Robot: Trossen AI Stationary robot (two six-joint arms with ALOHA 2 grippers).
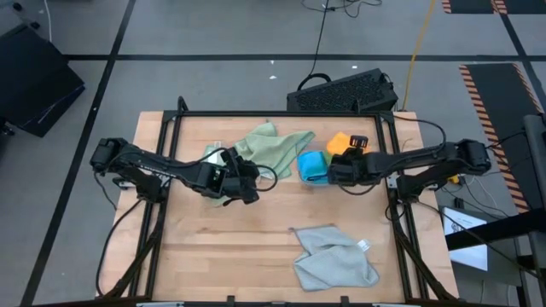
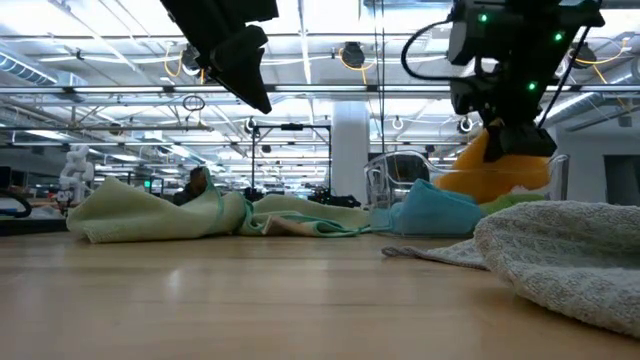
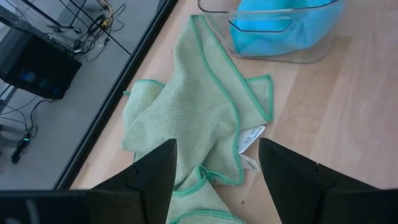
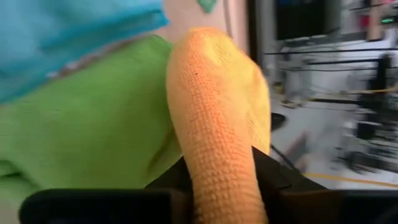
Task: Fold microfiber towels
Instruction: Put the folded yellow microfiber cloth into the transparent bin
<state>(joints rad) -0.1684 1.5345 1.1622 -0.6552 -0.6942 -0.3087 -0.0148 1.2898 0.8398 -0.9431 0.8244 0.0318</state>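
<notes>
A pale sage green towel (image 1: 275,145) (image 3: 199,112) lies crumpled on the table's far middle. My left gripper (image 1: 245,186) (image 3: 214,180) hovers open above its near end. A clear tray (image 3: 280,53) to its right holds a bright blue towel (image 1: 310,165) (image 3: 280,25) and a bright green towel (image 4: 93,124). My right gripper (image 1: 334,169) (image 4: 224,180) is shut on an orange towel (image 1: 340,142) (image 2: 495,165) over that tray. A light grey towel (image 1: 333,256) (image 2: 570,250) lies rumpled near the front edge. My right gripper pinches a rounded fold of the orange towel (image 4: 217,155) between its two fingers, several layers thick. The fingers slant down from the table's right side. The towel bulges out past the fingertips, and its lower part (image 2: 490,185) rests on the towels in the tray.
A black boxy case lies on the floor beyond the table's far edge. Bare wood stretches across the table's near left and middle (image 1: 222,247). The black frame rails (image 1: 162,136) run along the table's sides.
</notes>
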